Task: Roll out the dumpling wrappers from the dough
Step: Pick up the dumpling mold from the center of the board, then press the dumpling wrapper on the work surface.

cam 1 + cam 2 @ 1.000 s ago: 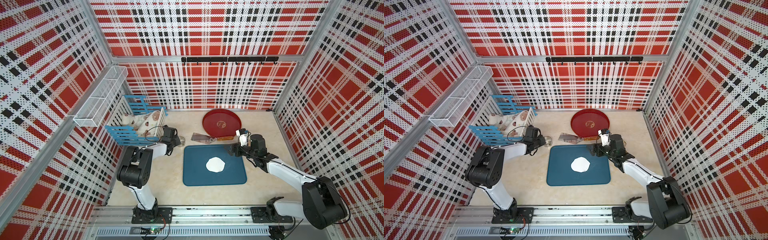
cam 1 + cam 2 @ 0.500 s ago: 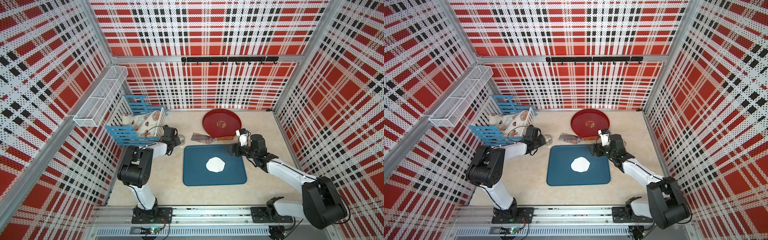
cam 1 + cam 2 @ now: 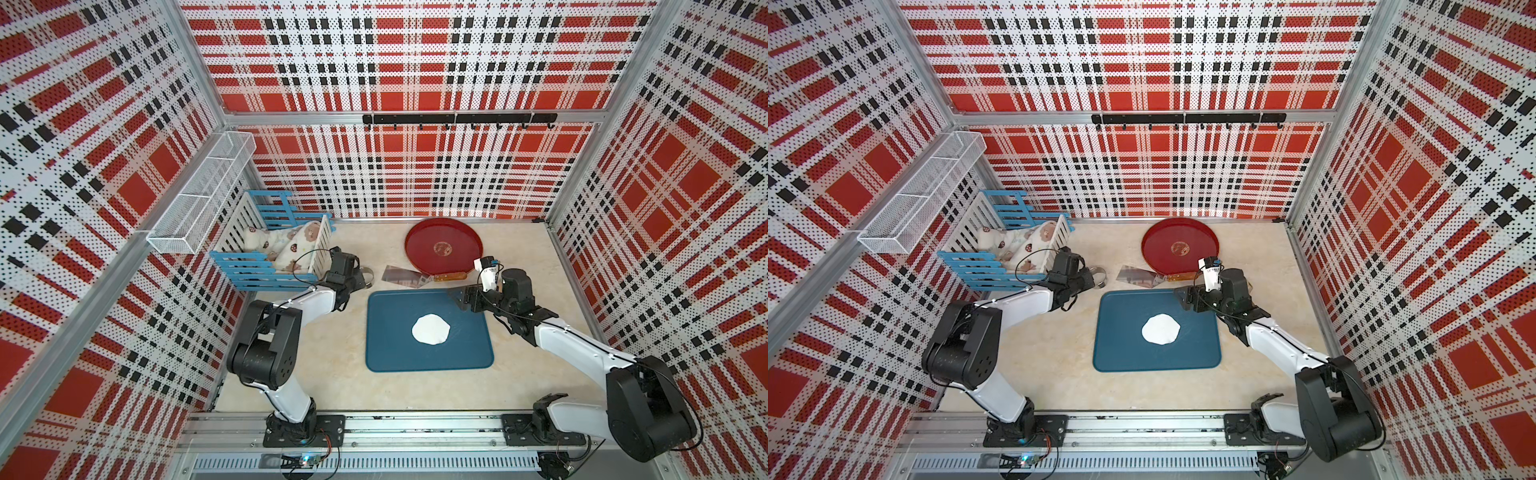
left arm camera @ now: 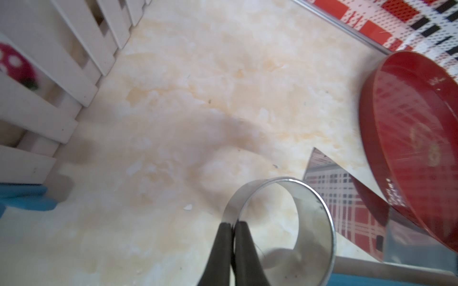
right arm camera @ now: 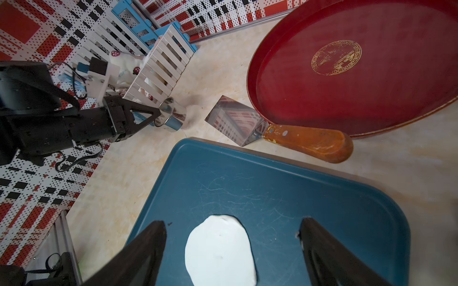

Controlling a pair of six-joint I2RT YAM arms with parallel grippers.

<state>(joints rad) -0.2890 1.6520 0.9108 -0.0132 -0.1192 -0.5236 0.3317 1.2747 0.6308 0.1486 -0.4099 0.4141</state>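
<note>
Over the beige tabletop [image 3: 332, 374], I am pinching the steel ring [image 4: 319, 237] in the left gripper [image 4: 233, 226] while the right gripper [image 5: 232, 221] is hovering open near the dough [image 5: 220, 250].

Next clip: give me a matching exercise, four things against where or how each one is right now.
Things
1. dough
2. steel ring
3. scraper
4. right gripper

Places or states
A. open and empty, over the blue mat
B. lying on the table beside the red tray
C. flat on the blue mat
D. pinched by its wall in the shut jaws of the left gripper

Pairs: 1-C, 2-D, 3-B, 4-A
</note>
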